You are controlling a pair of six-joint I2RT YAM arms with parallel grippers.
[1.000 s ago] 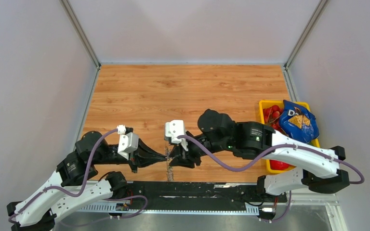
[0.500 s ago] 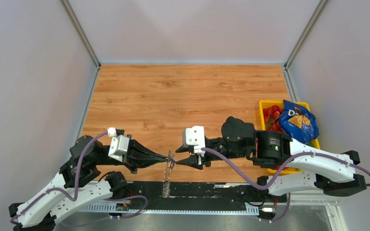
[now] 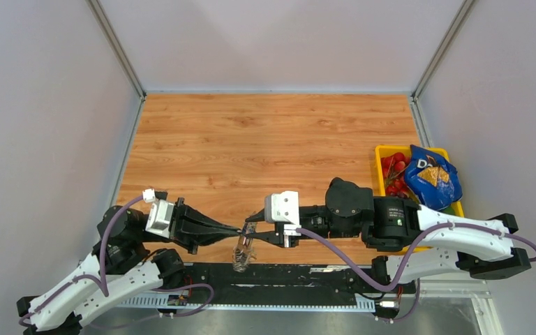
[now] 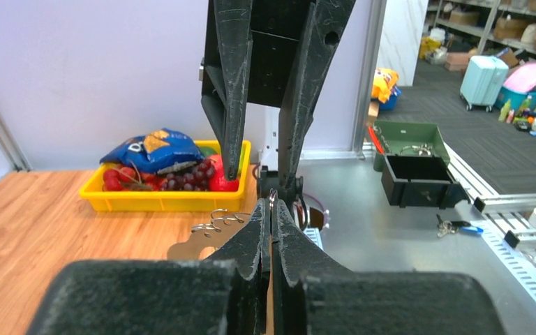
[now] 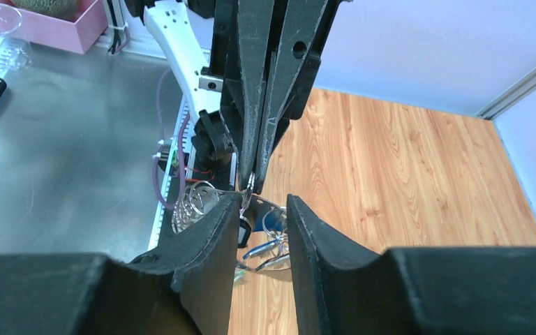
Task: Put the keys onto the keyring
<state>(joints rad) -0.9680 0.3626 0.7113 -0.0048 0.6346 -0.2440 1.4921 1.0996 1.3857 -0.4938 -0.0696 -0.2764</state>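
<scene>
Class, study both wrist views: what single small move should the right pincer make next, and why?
Probably close the right pincer gently on the keys. The left pincer is shut on the keyring and holds it up. The black-headed and blue keys dangle right in the right pincer's open gap, so a light squeeze should catch one. Which key it would catch is hard to tell.

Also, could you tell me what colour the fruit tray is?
The tray is yellow; the left wrist view shows it best.
</scene>
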